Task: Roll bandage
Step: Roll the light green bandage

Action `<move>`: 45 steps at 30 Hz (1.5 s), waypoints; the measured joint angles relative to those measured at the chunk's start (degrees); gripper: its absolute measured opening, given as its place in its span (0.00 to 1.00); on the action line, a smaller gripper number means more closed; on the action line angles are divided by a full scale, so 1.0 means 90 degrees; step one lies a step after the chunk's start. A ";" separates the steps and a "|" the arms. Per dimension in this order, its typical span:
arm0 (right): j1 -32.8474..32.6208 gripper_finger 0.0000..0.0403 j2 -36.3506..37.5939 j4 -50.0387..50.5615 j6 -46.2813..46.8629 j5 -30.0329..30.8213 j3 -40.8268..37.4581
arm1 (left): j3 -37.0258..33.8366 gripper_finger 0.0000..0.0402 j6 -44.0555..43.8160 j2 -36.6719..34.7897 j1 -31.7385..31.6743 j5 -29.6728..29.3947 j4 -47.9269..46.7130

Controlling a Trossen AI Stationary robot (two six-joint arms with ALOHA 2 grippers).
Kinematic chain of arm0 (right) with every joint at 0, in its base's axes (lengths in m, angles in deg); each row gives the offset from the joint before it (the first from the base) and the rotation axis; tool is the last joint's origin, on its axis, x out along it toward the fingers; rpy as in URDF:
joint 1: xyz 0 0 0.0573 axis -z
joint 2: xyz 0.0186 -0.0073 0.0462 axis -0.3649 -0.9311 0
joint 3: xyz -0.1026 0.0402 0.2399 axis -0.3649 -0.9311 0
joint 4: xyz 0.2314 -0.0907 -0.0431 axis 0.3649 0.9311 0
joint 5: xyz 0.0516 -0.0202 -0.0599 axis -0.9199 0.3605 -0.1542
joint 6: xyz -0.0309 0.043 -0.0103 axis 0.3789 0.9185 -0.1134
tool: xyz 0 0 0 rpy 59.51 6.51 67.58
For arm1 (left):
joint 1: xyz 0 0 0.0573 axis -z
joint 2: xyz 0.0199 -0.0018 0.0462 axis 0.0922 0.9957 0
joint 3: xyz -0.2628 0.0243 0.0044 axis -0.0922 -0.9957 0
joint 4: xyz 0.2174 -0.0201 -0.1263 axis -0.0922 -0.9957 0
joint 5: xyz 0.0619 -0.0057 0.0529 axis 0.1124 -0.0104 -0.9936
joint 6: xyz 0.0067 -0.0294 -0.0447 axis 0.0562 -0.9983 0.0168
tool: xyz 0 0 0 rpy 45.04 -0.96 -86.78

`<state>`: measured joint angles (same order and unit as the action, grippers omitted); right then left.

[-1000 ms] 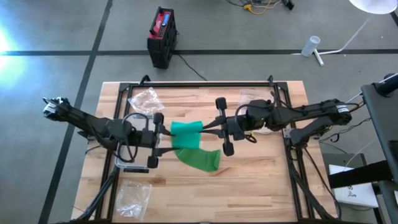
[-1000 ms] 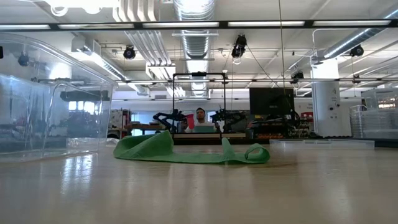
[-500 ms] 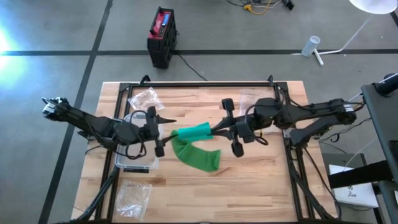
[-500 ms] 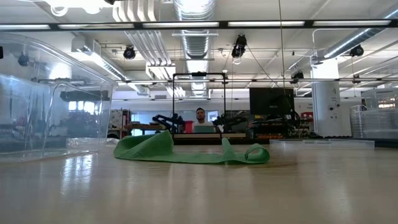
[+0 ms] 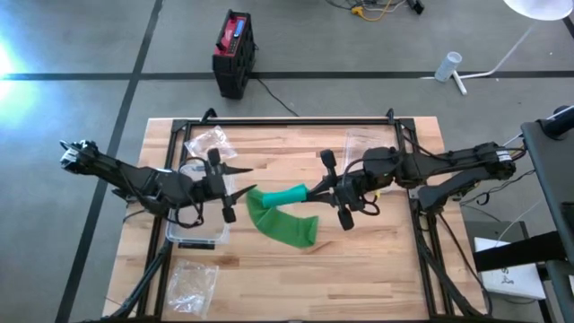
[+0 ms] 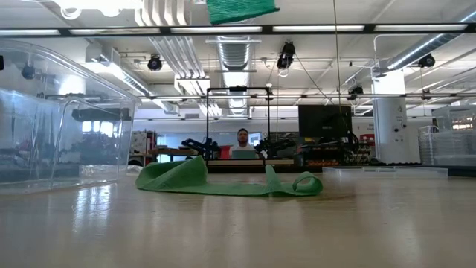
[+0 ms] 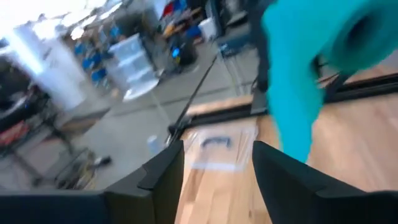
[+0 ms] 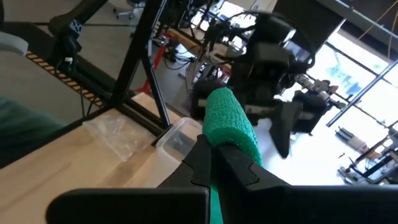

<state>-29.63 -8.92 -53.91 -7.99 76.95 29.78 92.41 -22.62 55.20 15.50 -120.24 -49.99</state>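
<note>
The green bandage (image 5: pixel 285 211) is partly wound into a roll (image 5: pixel 282 195) held level above the table. Its loose tail hangs from the roll, well above a separate green cloth on the wood (image 6: pixel 223 182). My right gripper (image 5: pixel 311 190) is shut on the roll's right end. My left gripper (image 5: pixel 242 182) stands open just off the roll's left end. In the left wrist view, the bandage (image 7: pixel 311 68) lies beyond the gripper (image 7: pixel 214 168) and off to one side of its fingers, with nothing between them. My right gripper pinches the roll's right end (image 8: pixel 221 127) between its two shut fingers (image 8: pixel 202 158). It comes level from the table's right side and points along the roll. The roll is lifted clear and lies about level. The tail hangs slack from it, its lower end in the air.
A clear plastic box (image 5: pixel 193 231) sits under my left arm and shows large in the low view (image 6: pixel 52 112). Crumpled plastic bags lie at the far left (image 5: pixel 208 142) and near left (image 5: pixel 191 280), and a flat clear plastic lid at the far right. A person (image 6: pixel 242 140) sits far behind the table.
The raised part of the bandage has gone from a wide flat band to a narrow roll, while the separate green cloth has stayed on the table. My right gripper has rolled about its own axis and drawn slightly toward the table's right. My left gripper has turned and now stands clear of the roll's left end.
</note>
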 joint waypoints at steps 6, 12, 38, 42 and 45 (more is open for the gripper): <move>0.0000 0.00 -0.0001 -0.0022 0.0120 0.0000 -0.0035 | 0.0000 0.39 0.0869 -0.0001 0.0001 0.0701 0.0990; 0.0000 0.00 0.0000 -0.0220 0.0154 0.0002 -0.0032 | 0.0000 0.35 0.1026 0.0122 0.0001 0.1534 0.1187; 0.0012 0.00 0.0001 -0.0195 0.0798 0.0054 -0.0030 | 0.0036 0.33 0.1606 0.0699 -0.0076 0.2095 0.2184; 0.0012 0.00 -0.0019 -0.0210 0.0895 0.0058 -0.0030 | 0.0036 0.31 0.1610 0.0906 -0.0138 0.2097 0.2248; 0.0012 0.00 -0.0018 -0.0218 0.0975 0.0058 -0.0032 | 0.0034 0.28 0.1665 0.1045 -0.0145 0.2098 0.2464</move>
<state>-29.52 -9.08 -55.88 0.78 77.48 29.49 92.72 -7.63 64.60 14.19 -101.35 -27.81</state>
